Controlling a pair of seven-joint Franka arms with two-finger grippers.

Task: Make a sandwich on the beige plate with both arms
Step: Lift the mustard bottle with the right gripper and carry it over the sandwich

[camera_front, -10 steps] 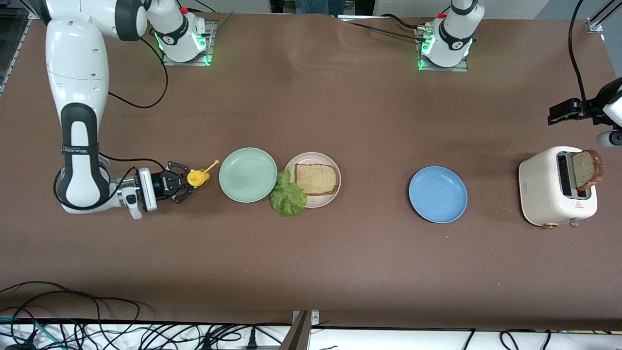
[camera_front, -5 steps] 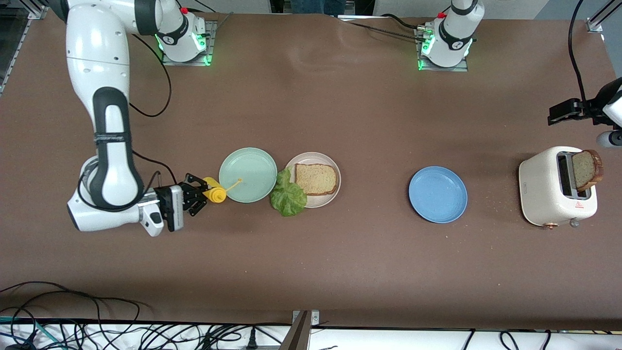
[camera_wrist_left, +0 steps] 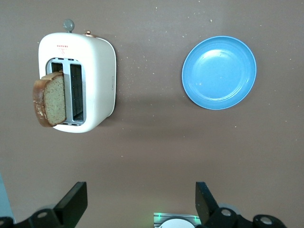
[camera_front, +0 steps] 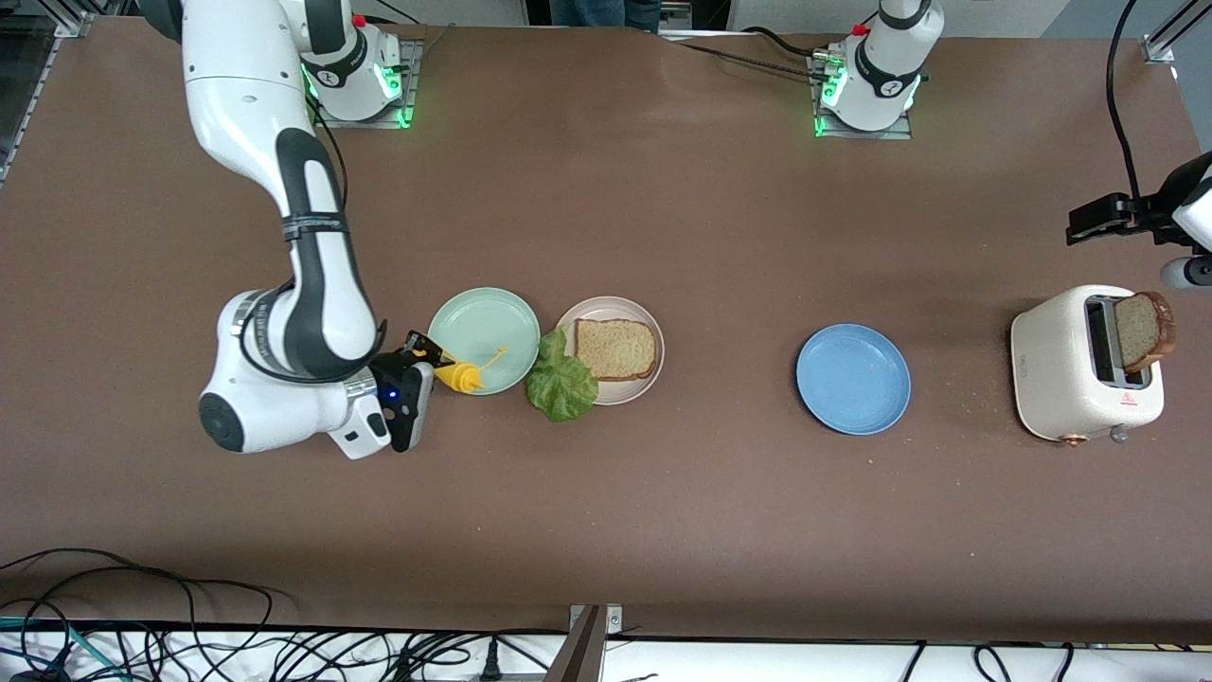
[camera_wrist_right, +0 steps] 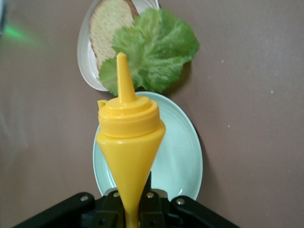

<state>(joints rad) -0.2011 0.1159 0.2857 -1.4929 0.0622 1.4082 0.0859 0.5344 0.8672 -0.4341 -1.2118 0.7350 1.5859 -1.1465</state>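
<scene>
One plate [camera_front: 614, 313] carries a bread slice [camera_front: 615, 349], with a lettuce leaf [camera_front: 562, 381] overlapping its rim. Another plate [camera_front: 488, 317] sits just beside it toward the right arm's end; a third plate [camera_front: 853, 379] and a toaster [camera_front: 1060, 374] holding bread [camera_front: 1144, 330] lie toward the left arm's end.

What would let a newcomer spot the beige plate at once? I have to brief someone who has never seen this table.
Find the row of three round plates across the middle of the table. The beige plate is the middle one, between the mint-green plate and the blue plate. It alone carries a bread slice, with a lettuce leaf overlapping its rim.
</scene>
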